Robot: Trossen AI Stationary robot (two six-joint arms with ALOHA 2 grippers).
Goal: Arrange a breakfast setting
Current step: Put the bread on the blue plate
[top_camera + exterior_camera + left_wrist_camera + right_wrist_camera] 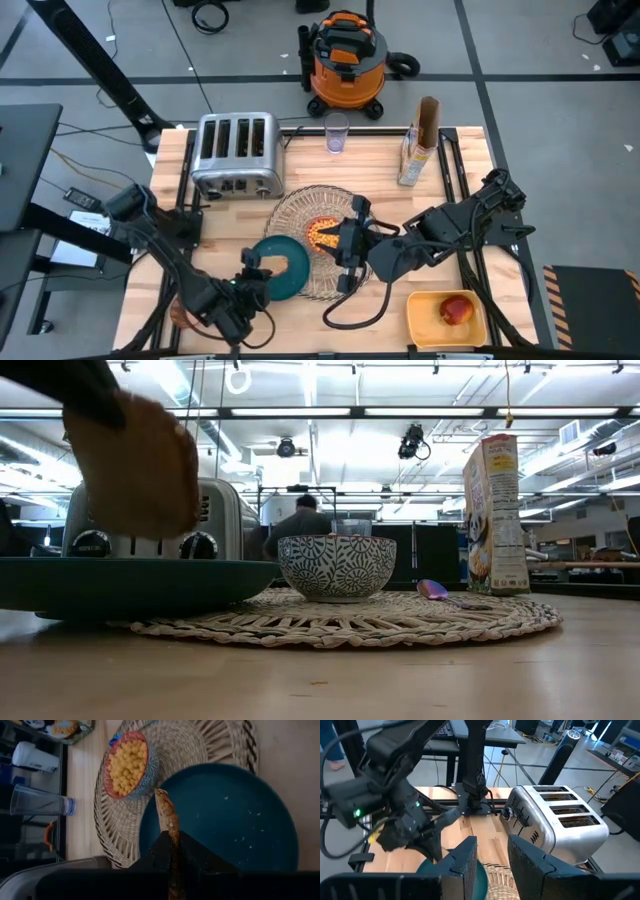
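1. Landmark = dark teal plate (283, 268), sitting w/ one edge overlapping the rim of the woven straw placemat (300, 215), on the side away from the toaster (236, 152).
2. Left gripper (174, 851) is pinching the toast slice (167, 815) edge-on; fingers clamped on one end, the rest of the slice sticks out past the fingertips.
3. Key relation: the toast hangs above the plate, not touching it. In the left wrist view the slice's free end sits over the plate's edge nearest the pink bowl (128, 765), w/ the plate's open middle off to one side.
4. Long axis of the toast runs roughly from the plate's outer edge toward the bowl; the slice stands on edge, so it prob needs tipping flat or a low release to land face-down on the plate.
5. Low view: toast (135, 465) is clearly higher than the plate rim (120, 575), gap visible between them.
6. Right gripper (491, 855) hovers over the placemat, above the bowl; fingers spread apart, holding nothing.
7. Left arm is plainly the one nearer the plate and already carries the toast, so the placing is its job.
8. Red apple (457, 310) lies in the yellow tub (420, 322), well apart from the plate, beyond the right arm.
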